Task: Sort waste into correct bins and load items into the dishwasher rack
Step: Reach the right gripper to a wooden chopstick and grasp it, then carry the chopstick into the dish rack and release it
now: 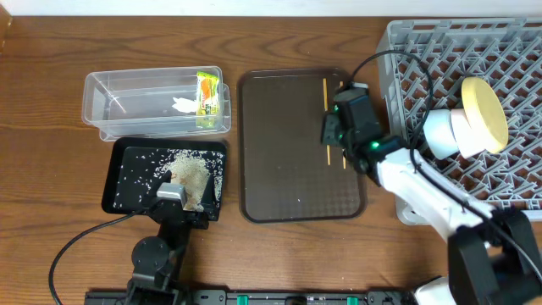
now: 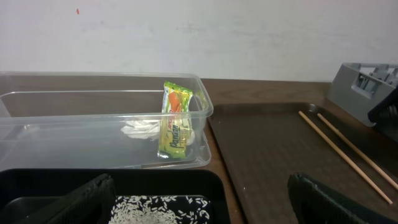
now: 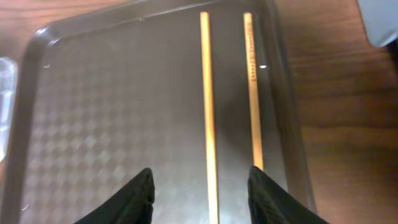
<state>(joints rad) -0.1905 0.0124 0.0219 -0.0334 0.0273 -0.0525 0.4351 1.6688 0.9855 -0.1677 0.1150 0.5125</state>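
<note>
Nearest the arms' bases, the left gripper (image 2: 200, 186) hangs over the black tray (image 1: 118, 182). Its two fingers (image 2: 81, 199) are spread wide with nothing between them. That tray lies on the table (image 1: 51, 169) and holds the rice (image 1: 190, 174): one heap near the middle plus loose grains scattered around it (far too many to count).

To its right lies the one brown tray (image 1: 279, 169), bare but for the two chopsticks (image 3: 207, 112). They lie side by side, apart, along its right edge. The right gripper (image 3: 200, 186) is low over their middles, jaws partly apart and gripping nothing. One chopstick runs up the middle of the gap without touching either finger. The other passes at the inner edge of one finger (image 3: 273, 199); whether it touches there I cannot tell.

Beyond the black tray, just beside it, sits the clear tub (image 1: 110, 106), the second of the two bins. Inside are one wrapper (image 2: 174, 121), upright against the right end wall, and one tissue (image 2: 140, 129) just beside it on the floor.

Far right, the one rack (image 1: 508, 51) fills the table's corner. One plate (image 1: 487, 114) stands tilted on edge in it, with white crockery (image 1: 440, 134) pressed against its left side; those pieces overlap too much to count.
</note>
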